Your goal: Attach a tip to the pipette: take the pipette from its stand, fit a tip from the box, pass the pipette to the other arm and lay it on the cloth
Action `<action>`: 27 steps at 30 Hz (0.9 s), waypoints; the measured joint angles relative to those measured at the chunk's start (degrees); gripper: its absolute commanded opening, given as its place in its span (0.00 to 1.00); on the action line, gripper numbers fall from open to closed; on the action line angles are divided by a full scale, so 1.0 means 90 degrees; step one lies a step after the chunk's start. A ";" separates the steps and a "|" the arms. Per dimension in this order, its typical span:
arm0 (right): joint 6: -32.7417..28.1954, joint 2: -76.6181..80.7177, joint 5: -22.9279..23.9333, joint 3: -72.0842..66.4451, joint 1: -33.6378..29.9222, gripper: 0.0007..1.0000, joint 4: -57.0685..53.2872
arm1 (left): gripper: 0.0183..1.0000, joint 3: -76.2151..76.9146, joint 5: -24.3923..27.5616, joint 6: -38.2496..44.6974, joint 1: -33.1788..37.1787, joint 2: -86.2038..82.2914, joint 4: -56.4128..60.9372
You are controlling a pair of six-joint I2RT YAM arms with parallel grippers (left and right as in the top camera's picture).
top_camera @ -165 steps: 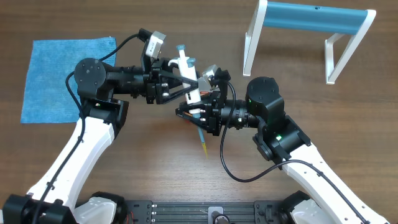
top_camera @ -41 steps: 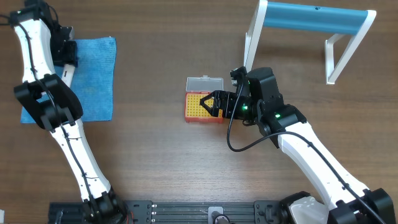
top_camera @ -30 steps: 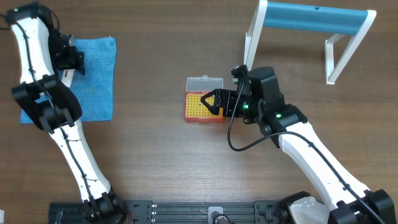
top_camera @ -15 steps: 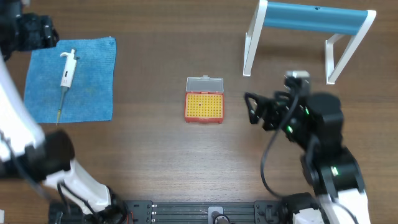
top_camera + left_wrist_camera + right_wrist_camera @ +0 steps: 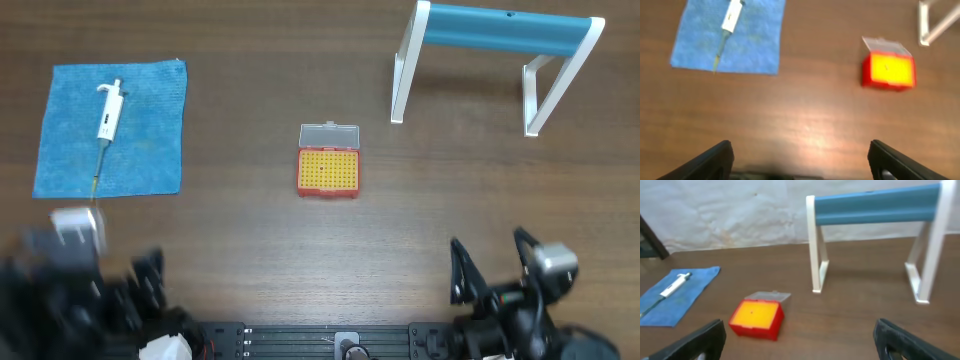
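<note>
The white pipette (image 5: 107, 112) lies on the blue cloth (image 5: 140, 150) at the far left, its yellow tip (image 5: 95, 182) pointing toward the cloth's near edge. Nothing holds it. The left wrist view shows the pipette (image 5: 732, 15) on the cloth (image 5: 750, 45), far from my left gripper (image 5: 801, 146), which is open and empty. The red tip box (image 5: 328, 172) stands mid-table with its clear lid back. My right gripper (image 5: 488, 240) is high at the near right, open and empty, and its wrist view looks over the tip box (image 5: 756, 317) toward the cloth (image 5: 685, 300).
The white-and-blue pipette stand (image 5: 500, 35) stands at the far right with nothing on it. My left arm is a blur (image 5: 90, 290) at the near left edge. Bare wooden table (image 5: 300, 260) lies between the box and both arm bases.
Both arms have pulled back to the near edge. The left gripper has let go of the pipette, which stays on the cloth. The right gripper has drawn away from the tip box.
</note>
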 measured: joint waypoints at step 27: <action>0.1158 -0.0352 0.2671 -0.0498 0.0000 0.95 -0.0828 | 0.95 -0.2055 0.0182 -0.0287 0.0002 -0.3373 0.1297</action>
